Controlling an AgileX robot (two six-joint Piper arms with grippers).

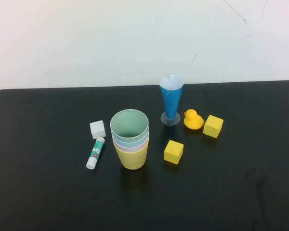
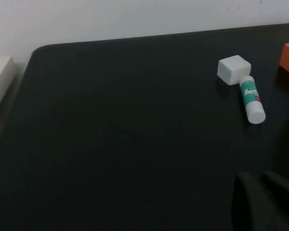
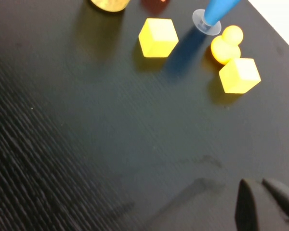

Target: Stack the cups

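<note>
The four cups stand nested in one upright stack (image 1: pixel 130 139) at the table's middle: the pale green cup (image 1: pixel 129 123) is innermost on top, then the light blue rim (image 1: pixel 130 140), the pink rim (image 1: pixel 131 147), and the yellow cup (image 1: pixel 132 158) outermost at the bottom. The yellow cup's base shows in the right wrist view (image 3: pixel 109 4). Neither arm shows in the high view. My left gripper (image 2: pixel 257 176) hovers over bare table to the left of the stack, shut and empty. My right gripper (image 3: pixel 257 183) hovers over bare table to the right, shut and empty.
A white cube (image 1: pixel 98 129) and a glue stick (image 1: pixel 95 153) lie left of the stack. A tall blue cone glass (image 1: pixel 171 100), a yellow duck (image 1: pixel 193 119) and two yellow cubes (image 1: pixel 173 151) (image 1: pixel 213 126) stand to its right.
</note>
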